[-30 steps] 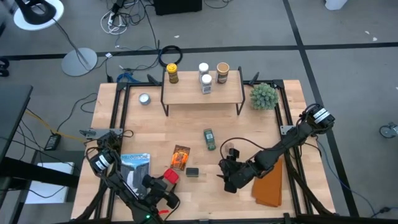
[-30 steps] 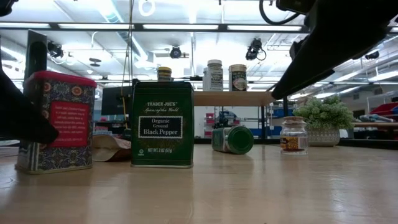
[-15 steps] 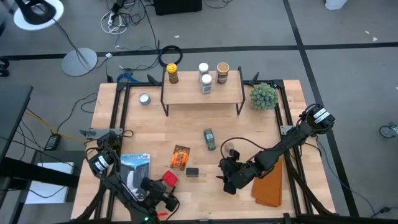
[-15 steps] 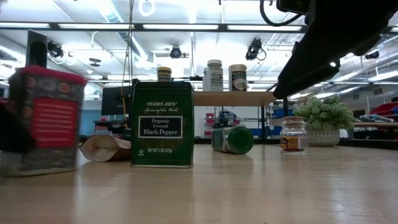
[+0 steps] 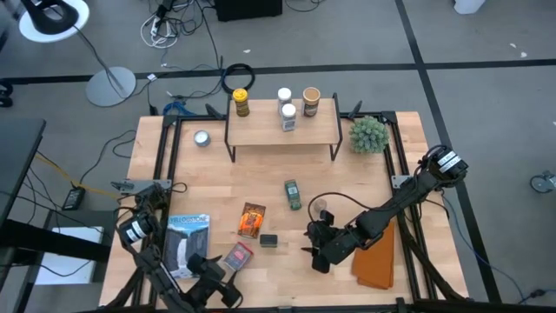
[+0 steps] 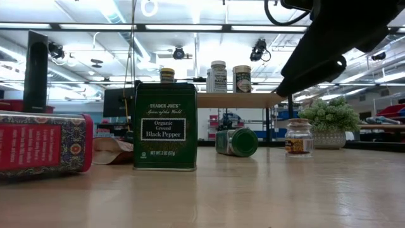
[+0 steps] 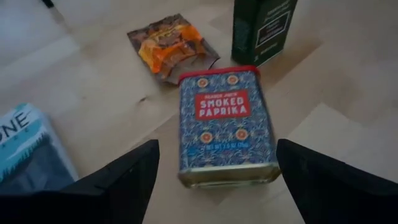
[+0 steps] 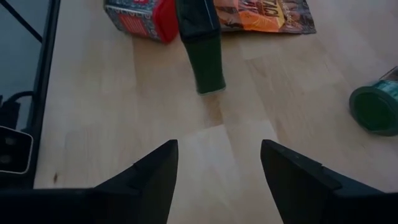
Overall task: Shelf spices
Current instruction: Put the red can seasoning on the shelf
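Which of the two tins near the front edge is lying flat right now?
The red smoked paprika tin, lying label-up in front of the open left tool. The dark green black pepper tin beside it stands upright.

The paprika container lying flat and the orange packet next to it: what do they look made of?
The smoked paprika tin looks like printed sheet metal: crisp rectangular edges, a rolled rim, and a glossy patterned face. The orange packet looks like thin plastic or foil film: it is crinkled, flat, and shiny in places. Neither material is certain from looks alone.
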{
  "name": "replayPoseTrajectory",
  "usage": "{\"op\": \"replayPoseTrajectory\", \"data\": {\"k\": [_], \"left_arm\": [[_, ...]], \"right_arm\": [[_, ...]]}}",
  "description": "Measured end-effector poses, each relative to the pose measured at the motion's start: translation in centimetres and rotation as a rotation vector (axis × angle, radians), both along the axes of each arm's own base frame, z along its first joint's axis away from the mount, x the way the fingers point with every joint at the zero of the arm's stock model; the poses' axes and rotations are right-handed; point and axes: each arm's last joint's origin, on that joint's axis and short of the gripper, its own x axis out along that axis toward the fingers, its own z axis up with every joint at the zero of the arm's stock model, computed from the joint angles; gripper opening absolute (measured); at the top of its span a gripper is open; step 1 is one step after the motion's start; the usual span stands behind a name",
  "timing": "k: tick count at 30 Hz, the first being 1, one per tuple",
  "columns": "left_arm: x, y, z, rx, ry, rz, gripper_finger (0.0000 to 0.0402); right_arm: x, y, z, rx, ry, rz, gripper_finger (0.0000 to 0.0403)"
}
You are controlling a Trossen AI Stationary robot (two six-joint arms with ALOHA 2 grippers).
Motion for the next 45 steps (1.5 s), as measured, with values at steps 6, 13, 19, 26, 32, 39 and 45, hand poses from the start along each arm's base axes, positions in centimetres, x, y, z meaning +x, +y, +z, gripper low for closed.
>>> {"op": "replayPoseTrajectory", "data": {"k": [6, 13, 19, 26, 32, 39, 45], "left_arm": [[-0.4, 0.2, 0.2, -0.005, -0.038, 0.048, 0.0328], [-2.3, -0.3, 1.2, 0.033, -0.220, 0.022, 0.0328], [-2.2, 0.2, 3.0, 0.056, -0.289, -0.030, 0.0328], [-0.5, 3.4, 7.1, 0.131, -0.210, -0.078, 0.0328], [-0.1, 9.1, 11.8, 0.293, -0.153, -0.147, 0.0328], [-2.3, 15.4, 14.3, 0.383, -0.171, -0.137, 0.0328], [-3.5, 16.7, 12.7, 0.341, -0.181, -0.156, 0.0328]], "right_arm": [[0.1, 0.1, 0.1, 0.030, -0.012, -0.014, 0.0229], [0.0, 0.1, 0.1, 0.040, -0.005, -0.003, 0.0229], [0.1, 0.2, 0.1, 0.040, -0.006, -0.002, 0.0229], [0.7, -0.3, 0.4, 0.016, -0.049, 0.022, 0.0229], [1.8, -1.1, 1.0, -0.018, -0.116, 0.045, 0.0229], [3.3, -2.9, 1.7, -0.078, -0.197, 0.049, 0.0229], [4.7, -3.8, 3.2, -0.060, -0.260, 0.065, 0.0229]]}}
